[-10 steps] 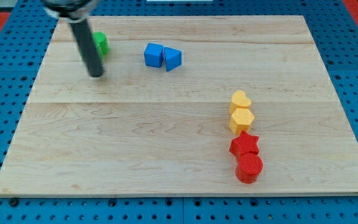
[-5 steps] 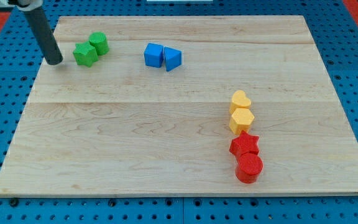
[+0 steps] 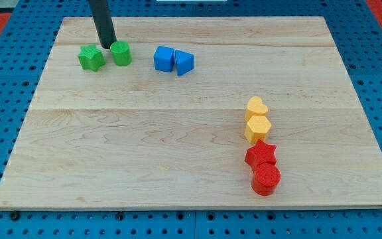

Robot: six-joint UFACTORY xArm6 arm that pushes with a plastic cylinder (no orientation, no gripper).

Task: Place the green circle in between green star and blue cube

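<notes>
The green circle (image 3: 121,54) lies near the board's top left, between the green star (image 3: 91,58) on its left and the blue cube (image 3: 164,58) on its right. It sits closer to the star, with a wider gap to the cube. My tip (image 3: 107,45) is just above and left of the green circle, at its upper left edge, above the gap between star and circle.
A blue triangular block (image 3: 184,62) touches the blue cube's right side. At the right, a column runs downward: yellow heart (image 3: 256,106), yellow hexagon (image 3: 258,127), red star (image 3: 261,154), red circle (image 3: 266,178). The wooden board (image 3: 178,146) lies on a blue pegboard.
My tip moved from the board's left edge up and right to behind the green circle. The green circle shifted right and slightly down, from above the star to beside it.
</notes>
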